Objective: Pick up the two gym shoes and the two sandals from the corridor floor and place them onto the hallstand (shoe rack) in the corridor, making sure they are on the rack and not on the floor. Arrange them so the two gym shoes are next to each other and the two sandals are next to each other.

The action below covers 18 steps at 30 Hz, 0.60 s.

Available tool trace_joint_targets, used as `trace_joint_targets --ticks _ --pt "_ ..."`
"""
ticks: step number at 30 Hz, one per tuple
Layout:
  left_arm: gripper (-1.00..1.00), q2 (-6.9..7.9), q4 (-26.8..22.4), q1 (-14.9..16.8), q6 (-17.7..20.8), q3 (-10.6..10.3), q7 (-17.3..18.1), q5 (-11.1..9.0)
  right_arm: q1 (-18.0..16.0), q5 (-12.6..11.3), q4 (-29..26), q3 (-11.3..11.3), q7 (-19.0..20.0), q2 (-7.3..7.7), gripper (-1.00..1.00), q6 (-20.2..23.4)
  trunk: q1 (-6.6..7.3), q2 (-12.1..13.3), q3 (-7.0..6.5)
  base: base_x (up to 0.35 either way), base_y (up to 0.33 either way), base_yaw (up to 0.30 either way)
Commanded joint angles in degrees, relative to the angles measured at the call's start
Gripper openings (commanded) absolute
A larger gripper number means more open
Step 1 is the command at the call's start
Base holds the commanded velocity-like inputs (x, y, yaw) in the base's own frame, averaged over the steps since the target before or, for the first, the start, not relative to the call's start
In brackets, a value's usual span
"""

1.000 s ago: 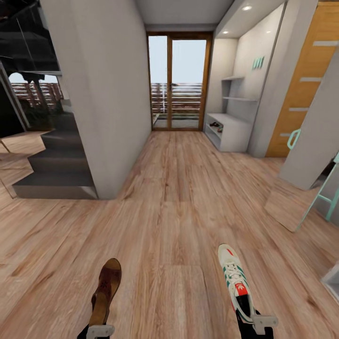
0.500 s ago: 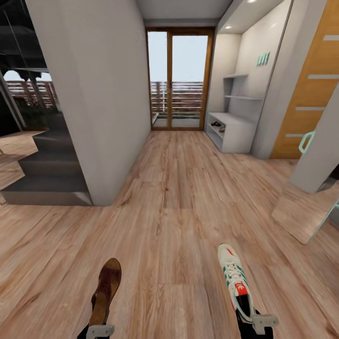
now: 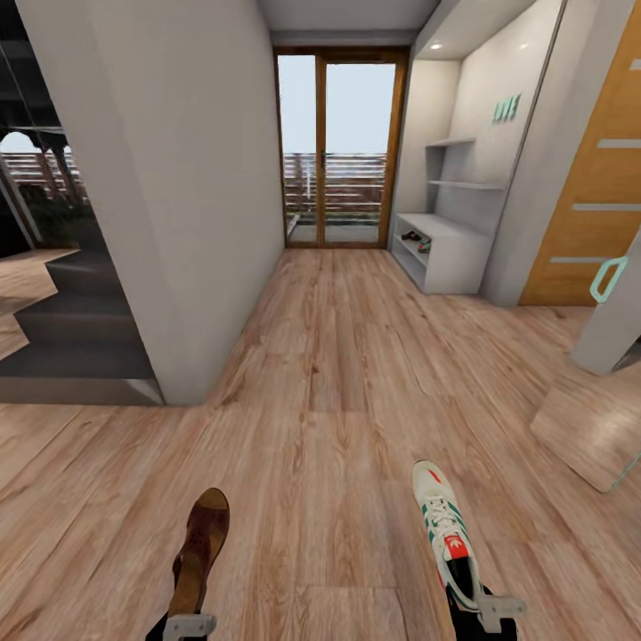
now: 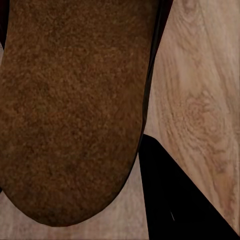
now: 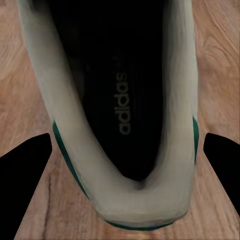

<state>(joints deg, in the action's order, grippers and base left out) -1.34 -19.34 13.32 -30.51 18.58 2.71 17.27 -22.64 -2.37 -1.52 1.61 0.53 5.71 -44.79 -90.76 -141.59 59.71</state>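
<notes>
Now we've rolled closer to the hallstand (image 3: pixel 441 258) at one o'clock, left gripper (image 3: pixel 189 623) clamping a sandal (image 3: pixel 201 547), right gripper (image 3: pixel 488 612) a gym shoe (image 3: pixel 445 534).

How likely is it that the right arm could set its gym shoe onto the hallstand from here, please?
Unlikely yet: the hallstand stands far down the corridor floor, while the right gripper holds the gym shoe close in.

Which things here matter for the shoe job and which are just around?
Job:
sandal, left gripper
gym shoe, right gripper
hallstand
corridor floor

Just around:
staircase
glass doors
wooden door
</notes>
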Motion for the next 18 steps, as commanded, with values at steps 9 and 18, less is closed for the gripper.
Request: trace_joint_targets --ticks 9,18 --pt "-1.0 0.0 -0.04 0.03 -0.17 0.49 0.19 0.57 -0.03 -0.27 0.03 0.15 0.08 0.01 -1.0 -0.14 -0.02 -0.02 0.05 0.34 0.0 0.0" --pt "-1.0 0.02 -0.09 0.03 -0.17 0.49 0.19 0.57 -0.03 -0.27 0.03 0.15 0.08 0.01 -1.0 -0.15 -0.02 -0.02 0.05 0.34 0.0 0.0"
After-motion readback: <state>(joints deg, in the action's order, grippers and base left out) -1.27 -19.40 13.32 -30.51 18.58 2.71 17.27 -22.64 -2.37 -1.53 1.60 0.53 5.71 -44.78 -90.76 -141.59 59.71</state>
